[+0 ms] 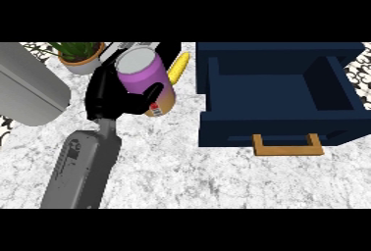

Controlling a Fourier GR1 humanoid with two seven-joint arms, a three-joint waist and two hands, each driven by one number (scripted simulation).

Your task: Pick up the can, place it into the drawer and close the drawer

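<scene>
Shows the can (pixel 147 81), purple over orange with a grey top, left of the open navy drawer (pixel 279 98) and outside it. Shows the left hand (pixel 109 93) curled round the can, thumb across its front. Places a yellow banana (pixel 179 66) between can and drawer, a potted plant (pixel 76 54) farther left of the drawer, and a tan handle (pixel 287 145) on the drawer's near face. Marks a grey forearm (pixel 29 83) left of the drawer, above the speckled table (pixel 217 181).
</scene>
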